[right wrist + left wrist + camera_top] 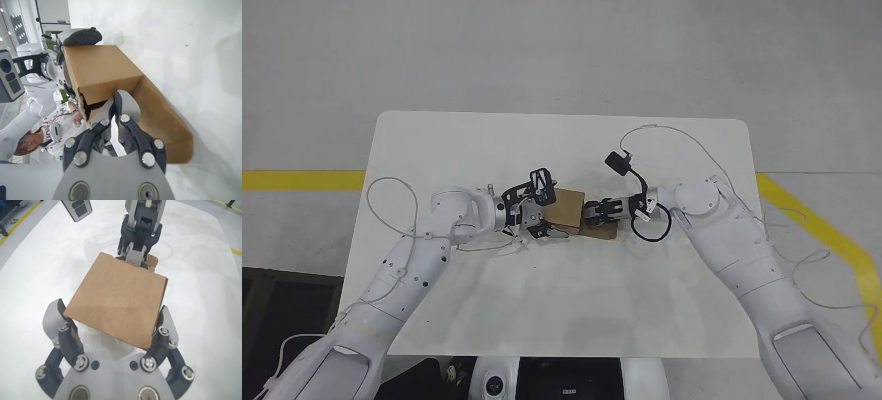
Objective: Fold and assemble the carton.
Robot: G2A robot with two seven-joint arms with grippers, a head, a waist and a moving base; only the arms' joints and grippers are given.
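Left tool [112, 310] open around boxy matte brown cardboard carton [117, 298], right tool [114, 100] pinched narrow at its end

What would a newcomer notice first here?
A brown carton over the middle of the white table, with a gripper at each end. The left gripper is open around its two sides at one end. The right gripper is pinched shut on the opposite end, beside a flap that hangs open.

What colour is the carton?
The carton is plain brown, with no print or pattern; the left wrist view shows it best.
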